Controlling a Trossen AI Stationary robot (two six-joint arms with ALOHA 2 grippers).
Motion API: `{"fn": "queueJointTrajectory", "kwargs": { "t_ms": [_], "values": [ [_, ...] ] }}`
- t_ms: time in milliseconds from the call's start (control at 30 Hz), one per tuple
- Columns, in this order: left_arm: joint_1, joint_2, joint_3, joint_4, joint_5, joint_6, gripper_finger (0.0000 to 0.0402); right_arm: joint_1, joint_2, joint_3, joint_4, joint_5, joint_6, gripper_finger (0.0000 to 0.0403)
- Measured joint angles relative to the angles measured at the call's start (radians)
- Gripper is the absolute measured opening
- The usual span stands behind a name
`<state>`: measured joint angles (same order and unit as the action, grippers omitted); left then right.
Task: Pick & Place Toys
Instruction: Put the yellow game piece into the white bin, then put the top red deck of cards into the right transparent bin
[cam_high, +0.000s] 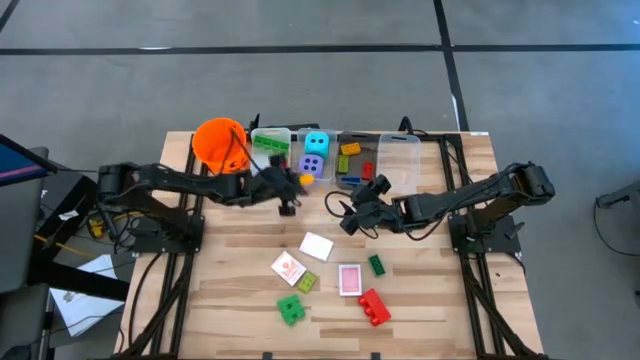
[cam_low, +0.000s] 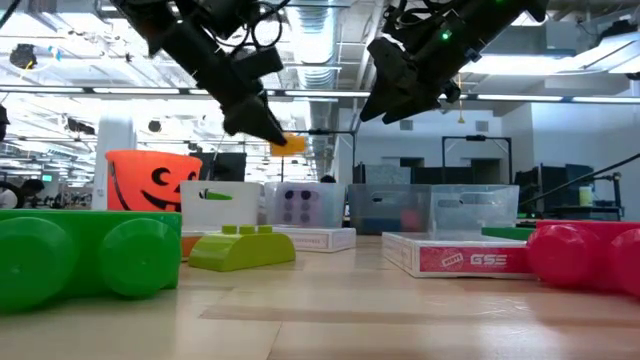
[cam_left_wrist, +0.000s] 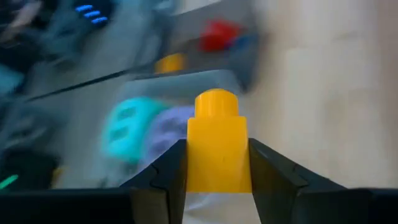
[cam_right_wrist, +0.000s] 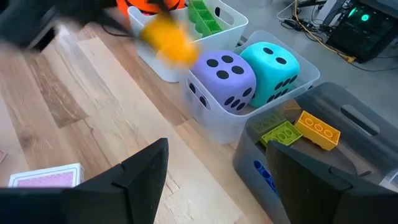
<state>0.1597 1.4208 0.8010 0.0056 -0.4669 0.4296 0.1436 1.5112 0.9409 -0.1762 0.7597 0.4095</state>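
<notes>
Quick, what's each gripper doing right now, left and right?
Left gripper: shut on a yellow brick.
Right gripper: open, holding nothing.

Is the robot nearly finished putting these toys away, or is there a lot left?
Partly done. The clear plastic bins already hold a cyan die, a purple die and several bricks. In hand: the left gripper holds a yellow plastic brick close to the bins. The right gripper is open and empty. Left on the wooden table: a red brick, green bricks and pink-backed card packs.
</notes>
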Motion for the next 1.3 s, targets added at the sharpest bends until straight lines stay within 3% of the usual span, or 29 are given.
{"fn": "queueJointTrajectory", "kwargs": {
  "t_ms": [200,400,533,900,1000,1200,1300],
  "values": [
    [0.114,-0.128,0.000,-0.141,-0.149,-0.062,0.0130,0.000,0.000,0.000,0.000,0.000,0.000,0.0265],
    [0.218,-0.209,-0.041,-0.160,-0.145,-0.183,0.0132,0.000,0.000,0.000,-0.002,0.000,-0.005,0.0265],
    [0.263,-0.236,-0.067,-0.160,-0.146,-0.202,0.0158,0.000,0.000,0.000,-0.003,0.000,-0.016,0.0265],
    [0.255,-0.236,-0.103,-0.081,-0.140,-0.205,0.0239,-0.002,0.000,0.000,-0.003,0.000,-0.017,0.0265],
    [0.252,-0.237,-0.103,-0.079,-0.044,-0.272,0.0251,0.001,0.000,0.000,0.001,0.000,-0.029,0.0265],
    [0.235,-0.236,-0.103,-0.053,0.516,-0.378,0.0256,0.040,0.000,0.000,0.073,0.001,-0.122,0.0265],
    [0.180,-0.236,-0.103,-0.043,0.655,-0.377,0.0254,0.062,0.000,0.000,0.102,0.001,-0.145,0.0265]
  ]
}}
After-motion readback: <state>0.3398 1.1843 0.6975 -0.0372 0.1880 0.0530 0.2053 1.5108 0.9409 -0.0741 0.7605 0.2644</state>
